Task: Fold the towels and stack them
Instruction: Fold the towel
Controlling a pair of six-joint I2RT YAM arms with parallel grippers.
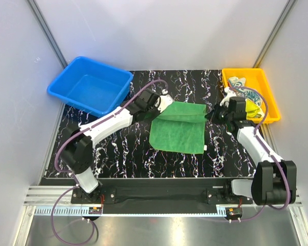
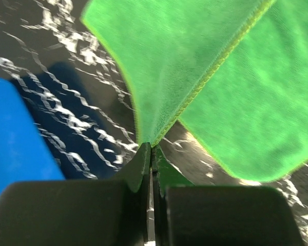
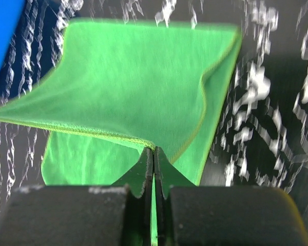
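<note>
The plain green towel [image 1: 177, 132] lies mid-table with its far edge lifted off the surface. My left gripper [image 1: 163, 108] is shut on its far left corner; the left wrist view shows the cloth [image 2: 195, 66] pinched between the closed jaws. My right gripper [image 1: 210, 116] is shut on the far right corner; the right wrist view shows the towel [image 3: 143, 87] hemmed edge caught at the jaw tips. The near part of the towel rests flat on the table. The yellow towel [image 1: 252, 108] and the patterned towel [image 1: 245, 90] lie bunched in the orange bin [image 1: 267, 87].
A blue bin [image 1: 90, 84], nothing visible in it, stands at the back left, close to the left arm's elbow. The orange bin is right behind the right gripper. The black marbled table [image 1: 123, 154] ends at a rail along the near edge.
</note>
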